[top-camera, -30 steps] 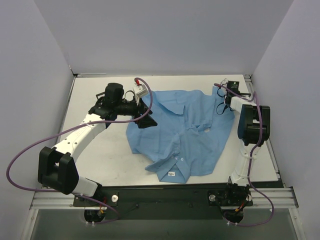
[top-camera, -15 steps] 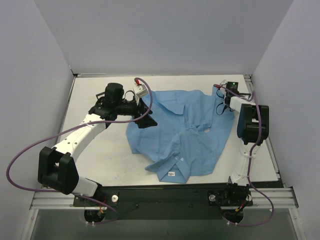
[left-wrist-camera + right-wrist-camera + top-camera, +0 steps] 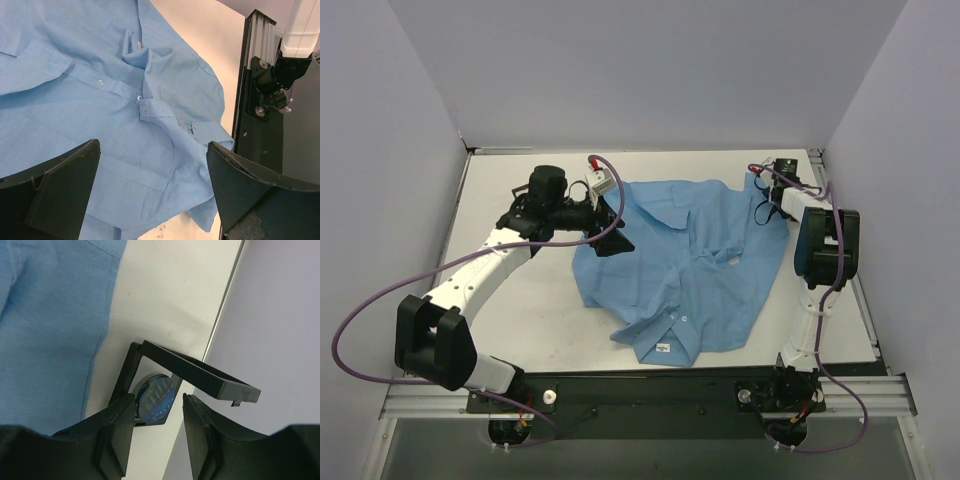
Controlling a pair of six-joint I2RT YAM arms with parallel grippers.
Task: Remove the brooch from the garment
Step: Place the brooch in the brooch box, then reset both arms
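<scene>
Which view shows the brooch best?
Right wrist: the brooch sits close up between the parted fingers of the right gripper, off the shirt. Top external can't resolve it; left wrist shows shirt, no brooch.

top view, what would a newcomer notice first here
The big blue shirt sprawled across the table, with the left gripper open over its left edge. Next, at the far right corner, the right gripper, jaws parted either side of the brooch, off the shirt by a black frame.
</scene>
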